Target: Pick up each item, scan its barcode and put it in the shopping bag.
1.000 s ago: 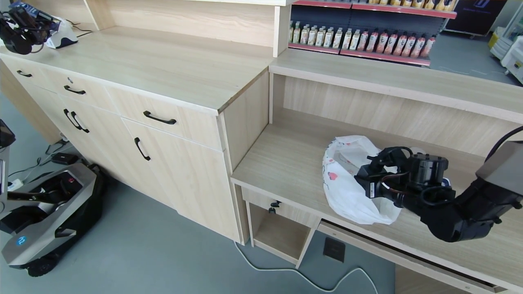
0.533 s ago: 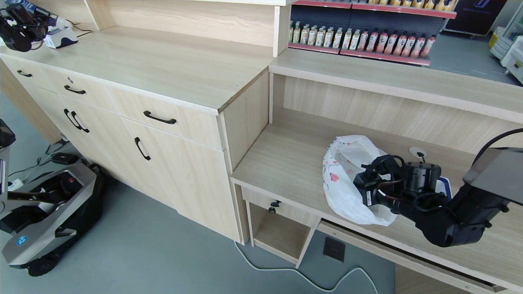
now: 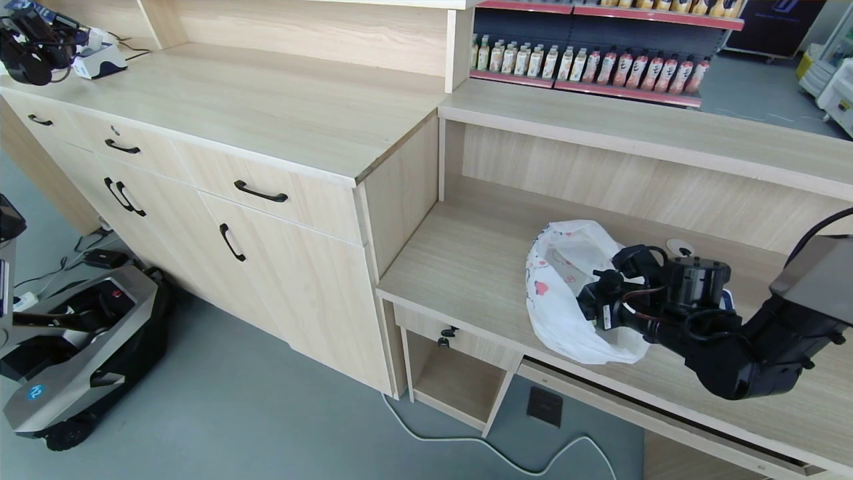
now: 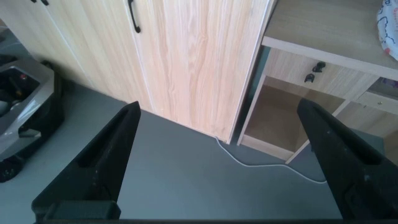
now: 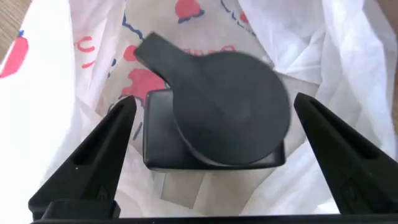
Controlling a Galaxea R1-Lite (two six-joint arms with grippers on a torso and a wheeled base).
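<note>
The white shopping bag (image 3: 566, 300) with red and blue prints lies on the lower wooden counter (image 3: 466, 260), its mouth facing my right arm. My right gripper (image 3: 600, 299) sits at the bag's mouth, open. From the right wrist, its two black fingers (image 5: 84, 165) stand wide apart on either side of a black box-shaped item with a round black top (image 5: 217, 121), which lies inside the bag (image 5: 50, 93) untouched. My left gripper (image 4: 214, 162) hangs open and empty high above the grey floor, facing the cabinet (image 4: 199, 56).
A white and blue flat thing (image 3: 728, 300) lies on the counter behind my right wrist. A white scanner stand (image 3: 100, 60) and a black device (image 3: 30, 43) sit at the upper counter's far left. Bottle shelves (image 3: 586, 67) stand behind. A cable (image 3: 480, 443) crosses the floor.
My right arm dipped a little toward the counter's front edge, then came back up and to the right, staying at the bag's mouth. The black device at far left drifted slightly upward.
</note>
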